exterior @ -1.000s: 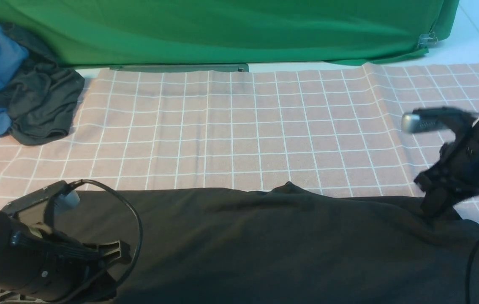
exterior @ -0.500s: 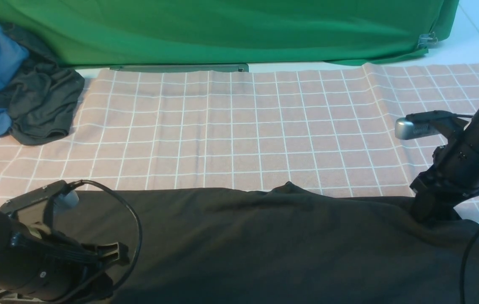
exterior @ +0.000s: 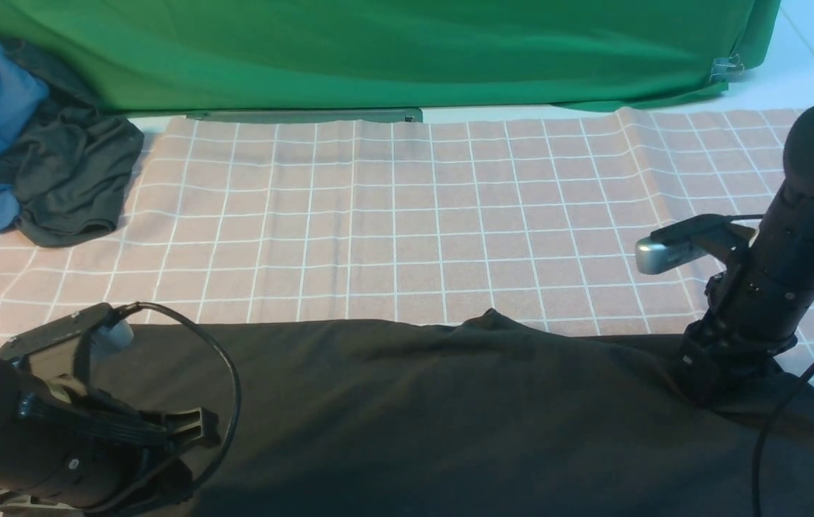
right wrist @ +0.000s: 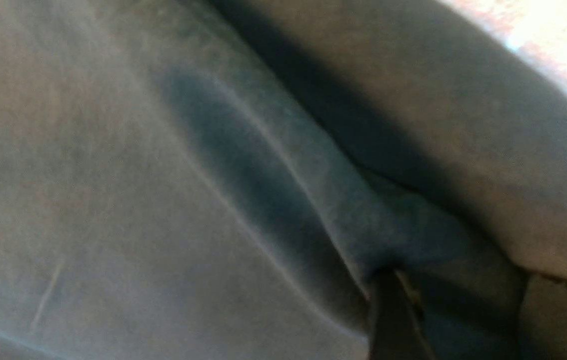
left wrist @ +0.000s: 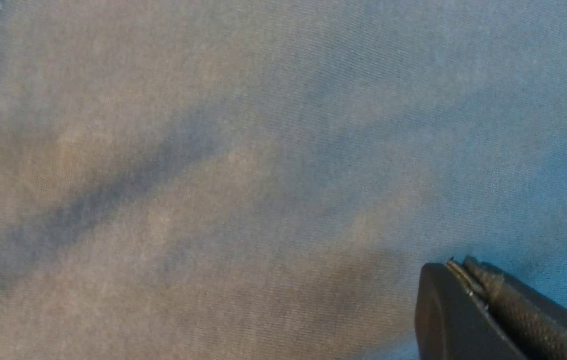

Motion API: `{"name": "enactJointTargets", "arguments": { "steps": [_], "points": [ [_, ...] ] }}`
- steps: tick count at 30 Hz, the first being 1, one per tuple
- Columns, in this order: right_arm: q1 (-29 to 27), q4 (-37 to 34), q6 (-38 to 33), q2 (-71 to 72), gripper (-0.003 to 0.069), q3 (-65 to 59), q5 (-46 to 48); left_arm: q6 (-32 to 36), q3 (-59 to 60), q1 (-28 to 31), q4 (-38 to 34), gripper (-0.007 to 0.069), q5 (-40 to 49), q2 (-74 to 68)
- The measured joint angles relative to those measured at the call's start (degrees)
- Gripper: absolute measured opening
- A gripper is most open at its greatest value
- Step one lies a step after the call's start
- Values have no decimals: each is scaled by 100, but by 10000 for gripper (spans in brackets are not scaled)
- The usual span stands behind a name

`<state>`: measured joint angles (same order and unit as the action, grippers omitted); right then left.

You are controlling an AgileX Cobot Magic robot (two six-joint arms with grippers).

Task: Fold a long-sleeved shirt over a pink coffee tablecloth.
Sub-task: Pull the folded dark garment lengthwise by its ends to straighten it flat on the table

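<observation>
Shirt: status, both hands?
Left hand shut, at shirt's left end. Right hand pressed into shirt's right end, grip unclear. Shirt spread across tablecloth's near edge. Spare clothes far left, clear.

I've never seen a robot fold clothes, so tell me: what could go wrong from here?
The right gripper is pressed into a bunched ridge of the long-sleeved shirt; it might pinch extra layers. The loose cable by the left gripper loops over the shirt and could snag.
</observation>
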<state>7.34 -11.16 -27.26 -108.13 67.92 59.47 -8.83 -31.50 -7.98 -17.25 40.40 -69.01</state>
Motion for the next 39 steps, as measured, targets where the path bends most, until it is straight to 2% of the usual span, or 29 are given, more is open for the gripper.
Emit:
{"name": "enactJointTargets", "arguments": {
  "steps": [1, 2, 3, 4, 5, 7, 24, 30, 34, 39],
  "points": [
    [20, 13, 0, 0, 311, 0, -6, 0, 0, 0, 8, 12, -5, 0],
    [42, 20, 0, 0, 236, 0, -25, 5, 0, 0, 12, 12, -16, 0],
    [42, 26, 0, 0, 224, 0, -26, 5, 0, 0, 12, 12, -16, 0],
    [46, 25, 0, 0, 171, 0, -44, 5, 0, 0, 12, 12, -15, 0],
    [46, 25, 0, 0, 94, 0, -66, 5, 0, 0, 12, 12, -21, 0],
    [46, 35, 0, 0, 47, 0, -94, 5, 0, 0, 24, 12, -29, 0],
    [46, 180, 25, 821, 38, 30, -308, 87, 0, 0, 24, 13, -76, 0],
    [46, 839, 775, 821, 38, 30, -703, 92, 0, 0, 24, 13, -100, 0],
    [46, 1054, 943, 821, 38, 30, -1119, 92, 0, 0, 24, 13, -114, 0],
    [46, 1075, 972, 736, 38, 30, -1188, 92, 0, 0, 28, 13, -119, 0]
  ]
}}
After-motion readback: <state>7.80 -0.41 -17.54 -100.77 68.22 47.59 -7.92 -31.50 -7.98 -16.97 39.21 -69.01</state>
